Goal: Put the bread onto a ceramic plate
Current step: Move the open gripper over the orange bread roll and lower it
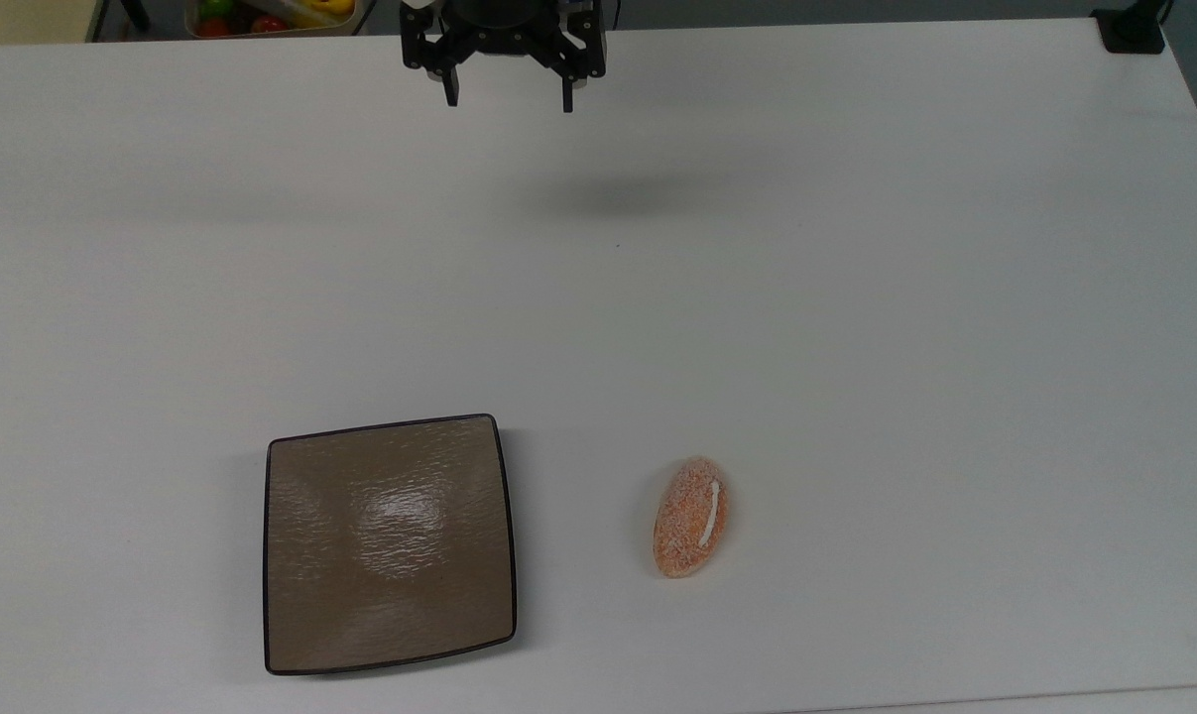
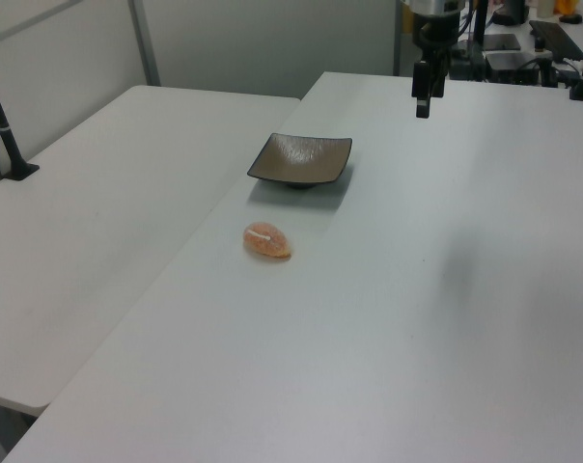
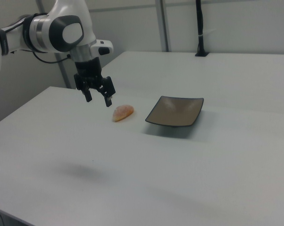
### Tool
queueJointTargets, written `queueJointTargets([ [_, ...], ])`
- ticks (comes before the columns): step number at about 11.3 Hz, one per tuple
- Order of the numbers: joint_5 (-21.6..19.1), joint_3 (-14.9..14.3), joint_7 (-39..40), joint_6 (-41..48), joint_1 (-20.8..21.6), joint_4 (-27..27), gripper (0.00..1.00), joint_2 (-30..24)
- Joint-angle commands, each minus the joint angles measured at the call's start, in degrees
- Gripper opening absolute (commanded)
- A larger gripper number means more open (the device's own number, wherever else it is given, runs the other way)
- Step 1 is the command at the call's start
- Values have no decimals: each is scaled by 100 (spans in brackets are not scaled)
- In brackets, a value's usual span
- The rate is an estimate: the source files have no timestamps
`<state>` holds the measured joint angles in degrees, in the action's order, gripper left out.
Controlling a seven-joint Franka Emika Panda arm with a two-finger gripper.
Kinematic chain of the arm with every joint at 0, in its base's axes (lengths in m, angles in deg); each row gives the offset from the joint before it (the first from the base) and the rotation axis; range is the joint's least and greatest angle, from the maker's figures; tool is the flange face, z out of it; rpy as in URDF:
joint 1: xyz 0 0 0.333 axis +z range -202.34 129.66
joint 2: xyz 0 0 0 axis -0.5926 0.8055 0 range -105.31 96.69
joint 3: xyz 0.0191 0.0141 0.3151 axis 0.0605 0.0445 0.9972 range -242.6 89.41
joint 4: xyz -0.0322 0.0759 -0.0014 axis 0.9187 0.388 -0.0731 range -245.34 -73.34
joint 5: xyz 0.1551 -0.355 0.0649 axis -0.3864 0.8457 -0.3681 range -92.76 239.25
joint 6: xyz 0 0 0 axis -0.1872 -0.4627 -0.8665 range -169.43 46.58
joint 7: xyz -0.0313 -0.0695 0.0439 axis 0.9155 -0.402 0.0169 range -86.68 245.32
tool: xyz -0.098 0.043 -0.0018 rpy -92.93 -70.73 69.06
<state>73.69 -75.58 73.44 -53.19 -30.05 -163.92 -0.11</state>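
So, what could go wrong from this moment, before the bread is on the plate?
1. The bread is small, oval and lies slanted in the top view; if the open gripper does not turn to close across its narrow width, it may slip or roll away.
2. The ceramic plate has raised, curved edges close beside the bread; a low carry could perhaps hit the rim and push the plate.

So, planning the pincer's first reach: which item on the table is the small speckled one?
The bread: an oval orange loaf with one white stripe, lying beside the bare ceramic plate.
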Motion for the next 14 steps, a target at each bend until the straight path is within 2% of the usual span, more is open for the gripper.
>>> queueJointTargets([
  [1, -115, 66, 96, -2, -75, -43, 100, -94],
  [10, -115, 66, 96, -19, -75, -43, 100, -68],
  [14, -141, 66, 8, -633, -58, 63, 100, 221],
])
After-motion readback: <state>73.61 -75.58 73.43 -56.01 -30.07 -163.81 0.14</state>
